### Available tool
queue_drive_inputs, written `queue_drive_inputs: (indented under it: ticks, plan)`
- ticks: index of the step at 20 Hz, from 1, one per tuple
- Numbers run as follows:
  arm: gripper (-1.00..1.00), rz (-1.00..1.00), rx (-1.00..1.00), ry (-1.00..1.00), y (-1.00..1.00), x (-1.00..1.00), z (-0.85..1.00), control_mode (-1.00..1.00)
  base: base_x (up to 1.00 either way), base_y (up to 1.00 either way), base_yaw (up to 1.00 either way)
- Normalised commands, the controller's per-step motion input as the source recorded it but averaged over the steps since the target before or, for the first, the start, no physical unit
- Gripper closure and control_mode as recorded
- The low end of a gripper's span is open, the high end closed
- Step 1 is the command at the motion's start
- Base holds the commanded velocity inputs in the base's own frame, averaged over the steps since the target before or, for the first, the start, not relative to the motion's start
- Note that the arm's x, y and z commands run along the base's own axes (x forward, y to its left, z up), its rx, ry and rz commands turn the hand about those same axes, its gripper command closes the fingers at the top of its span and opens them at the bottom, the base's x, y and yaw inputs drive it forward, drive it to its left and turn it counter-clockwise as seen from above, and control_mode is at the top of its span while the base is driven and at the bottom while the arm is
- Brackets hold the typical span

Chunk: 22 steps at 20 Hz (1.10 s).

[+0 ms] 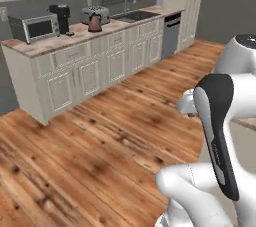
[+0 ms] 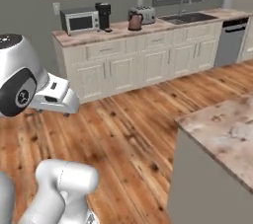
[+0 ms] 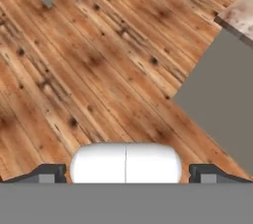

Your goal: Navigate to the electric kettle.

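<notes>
Far ahead, electric kettle (image 1: 95,22) stands on worktop (image 1: 60,42); claw (image 3: 126,174), released and empty, rides tucked for driving.

The floor (image 1: 100,156) is wood plank, warm orange-brown with dark knots and a rough-looking grain. The long surface (image 2: 148,28) along the wall has a mottled pinkish stone-like top, matt, over cream panelled cabinet fronts (image 2: 123,72) with a smooth painted look. On that surface, the kettle (image 2: 135,21) looks like coppery brown metal with a faint sheen; left of the kettle the coffee machine (image 2: 103,16) is matt black and the microwave (image 2: 79,20) silver-grey metal with a dark glass door; just right of the kettle the toaster (image 2: 144,15) is brushed silver. The dishwasher (image 2: 230,40) is grey metal. The near island (image 2: 222,134) has the same speckled stone top with flat grey sides.
</notes>
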Motion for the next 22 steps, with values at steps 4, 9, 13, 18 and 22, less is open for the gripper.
queue_drive_inputs:
  ticks: [4,9,13,18,22]
  plan:
    - [-1.00,0.00,0.00,0.00,0.00,0.00,0.00,1.00,0.30,0.51,0.77]
    - [-1.00,0.00,0.00,0.00,0.00,0.00,0.00,1.00,0.92,0.20,0.57]
    - [-1.00,0.00,0.00,0.00,0.00,0.00,0.00,1.00,1.00,0.02,0.30]
    - [-1.00,0.00,0.00,0.00,0.00,0.00,0.00,1.00,1.00,0.00,0.20]
    - [-1.00,0.00,0.00,0.00,0.00,0.00,0.00,1.00,1.00,-0.08,0.17]
